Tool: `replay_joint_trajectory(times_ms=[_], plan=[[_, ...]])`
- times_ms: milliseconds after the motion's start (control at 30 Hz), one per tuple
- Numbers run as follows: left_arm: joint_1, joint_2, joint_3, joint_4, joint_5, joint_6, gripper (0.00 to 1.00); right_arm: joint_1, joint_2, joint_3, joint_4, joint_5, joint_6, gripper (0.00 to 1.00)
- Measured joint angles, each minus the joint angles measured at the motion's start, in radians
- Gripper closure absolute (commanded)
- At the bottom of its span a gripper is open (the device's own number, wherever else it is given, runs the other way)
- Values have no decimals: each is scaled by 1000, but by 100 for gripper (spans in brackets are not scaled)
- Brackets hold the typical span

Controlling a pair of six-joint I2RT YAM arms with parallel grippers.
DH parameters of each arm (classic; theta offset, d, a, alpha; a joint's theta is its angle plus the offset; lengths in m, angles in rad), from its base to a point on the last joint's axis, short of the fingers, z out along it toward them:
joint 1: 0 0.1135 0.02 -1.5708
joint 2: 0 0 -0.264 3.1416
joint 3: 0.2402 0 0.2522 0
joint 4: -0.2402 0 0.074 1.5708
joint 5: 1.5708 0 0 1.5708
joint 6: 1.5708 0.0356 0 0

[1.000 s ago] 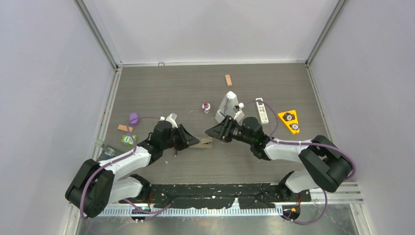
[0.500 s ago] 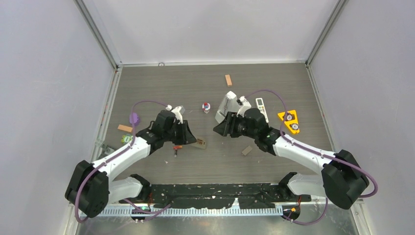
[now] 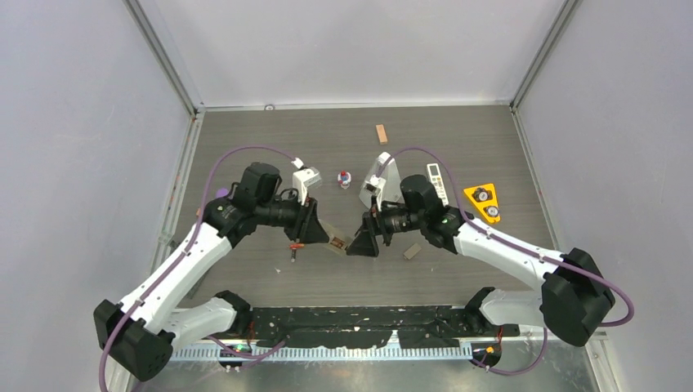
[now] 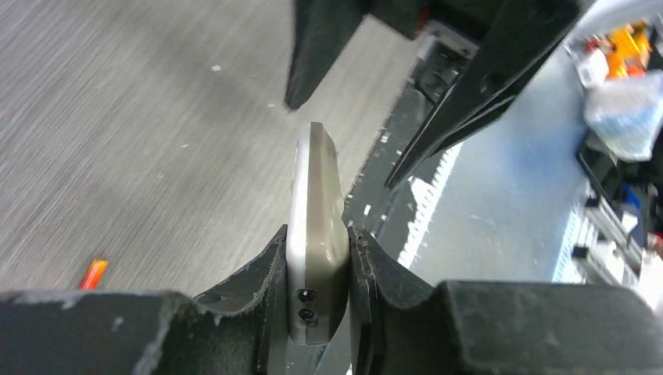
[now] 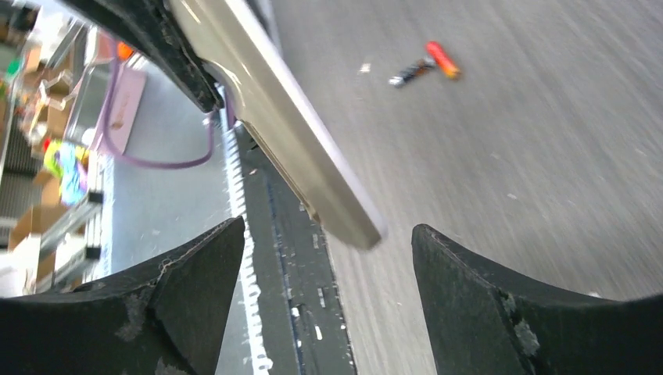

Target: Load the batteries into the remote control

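- Left pincer (image 4: 317, 258) clamps the remote (image 4: 317, 187) above the worktop's (image 3: 458, 139) near middle.
- Right pincer (image 5: 327, 231) gapes around its free end, not touching.
- Batteries (image 5: 442, 59) lie on the worktop; loading seems unstarted.

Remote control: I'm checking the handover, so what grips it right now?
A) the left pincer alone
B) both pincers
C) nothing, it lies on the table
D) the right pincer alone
A: the left pincer clamps the remote control edge-on, while the right pincer stands open around its free end with a gap on each side.
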Motion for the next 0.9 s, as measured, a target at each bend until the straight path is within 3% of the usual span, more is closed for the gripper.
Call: replay_joint_trajectory(times_ms=[167, 233, 400, 533, 667, 733, 833, 900], plan=[[0, -7, 96, -117, 161, 112, 100, 114, 10, 101, -99, -58, -106, 22], [0, -8, 119, -151, 212, 144, 100, 149, 18, 132, -113, -67, -125, 31], [0, -19, 130, -169, 305, 169, 99, 193, 39, 156, -122, -93, -126, 78], [5, -65, 80, -95, 337, 79, 64, 206, 39, 154, -100, -148, -104, 93], [5, -153, -26, 124, 298, -114, 55, 209, 20, 108, 11, -122, 0, 95], [5, -206, -126, 306, 261, -256, 59, 209, 11, 66, 109, -86, 84, 95], [5, -260, -271, 535, 193, -451, 82, 209, 8, 11, 237, -37, 194, 95], [6, -267, -309, 618, 174, -525, 89, 209, 8, -24, 325, -26, 261, 95]])
